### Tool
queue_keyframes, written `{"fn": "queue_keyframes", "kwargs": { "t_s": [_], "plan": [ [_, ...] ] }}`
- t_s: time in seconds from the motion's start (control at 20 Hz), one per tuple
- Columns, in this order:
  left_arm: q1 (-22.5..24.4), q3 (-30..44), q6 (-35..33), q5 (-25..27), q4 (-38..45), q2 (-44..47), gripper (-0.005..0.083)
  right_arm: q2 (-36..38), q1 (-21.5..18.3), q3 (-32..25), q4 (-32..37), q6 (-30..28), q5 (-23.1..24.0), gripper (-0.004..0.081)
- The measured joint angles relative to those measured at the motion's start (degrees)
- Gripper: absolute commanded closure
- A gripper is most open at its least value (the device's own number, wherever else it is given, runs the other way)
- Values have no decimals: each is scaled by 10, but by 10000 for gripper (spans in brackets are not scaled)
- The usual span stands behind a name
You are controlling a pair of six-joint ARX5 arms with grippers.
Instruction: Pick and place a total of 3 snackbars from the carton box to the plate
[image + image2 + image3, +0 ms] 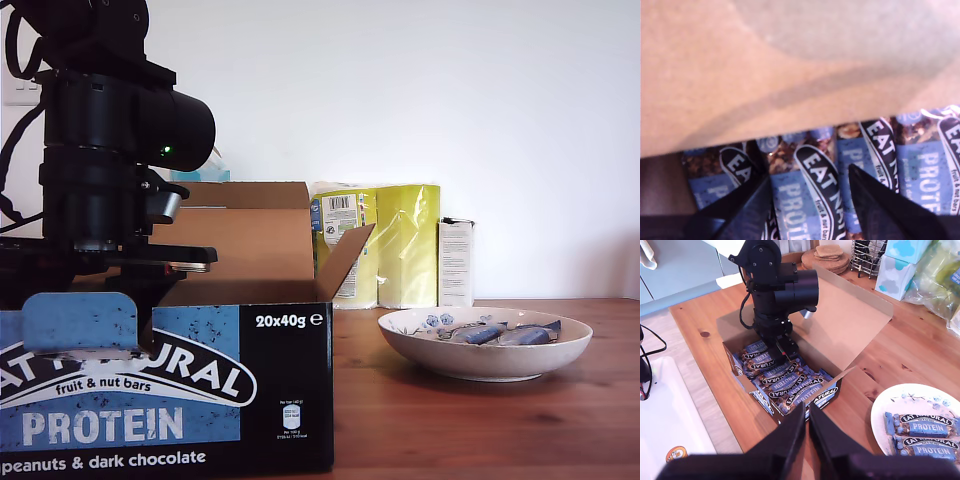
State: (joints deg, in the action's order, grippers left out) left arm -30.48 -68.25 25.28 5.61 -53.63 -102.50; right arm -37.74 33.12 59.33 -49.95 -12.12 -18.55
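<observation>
The carton box point(200, 400) stands open at the exterior view's left, and several snackbars point(790, 382) lie packed in it. My first arm point(110, 150) reaches down into the box. In the first wrist view, my first gripper point(810, 197) is open with its fingers either side of one snackbar point(805, 185), not closed on it. The plate point(480, 362) sits at the exterior view's right and holds two snackbars point(485, 334) point(528, 336). My second gripper point(806, 432) hovers shut and empty above the table, between the box point(832, 390) and the plate point(880, 412).
A yellow plastic-wrapped pack point(385, 240) and a narrow white carton point(456, 262) stand behind the plate. Tissue boxes point(897, 265), cork coasters point(825, 252) and a wire rack point(867, 255) sit at the table's far side. The box's raised flap point(850, 320) stands beside my first arm.
</observation>
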Motion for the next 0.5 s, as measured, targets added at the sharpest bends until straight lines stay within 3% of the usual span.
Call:
{"fn": "queue_keyframes", "kwargs": {
  "t_s": [0.15, 0.35, 0.5],
  "plan": [
    [0, 0, -1, 0, -1, -9, 369, 0, 0, 0, 0, 0, 0, 783],
    [1, -2, -7, 1, 0, -15, 517, 0, 0, 0, 0, 0, 0, 783],
    [2, -2, -8, 1, 0, -15, 539, 0, 0, 0, 0, 0, 0, 783]
  ]
}}
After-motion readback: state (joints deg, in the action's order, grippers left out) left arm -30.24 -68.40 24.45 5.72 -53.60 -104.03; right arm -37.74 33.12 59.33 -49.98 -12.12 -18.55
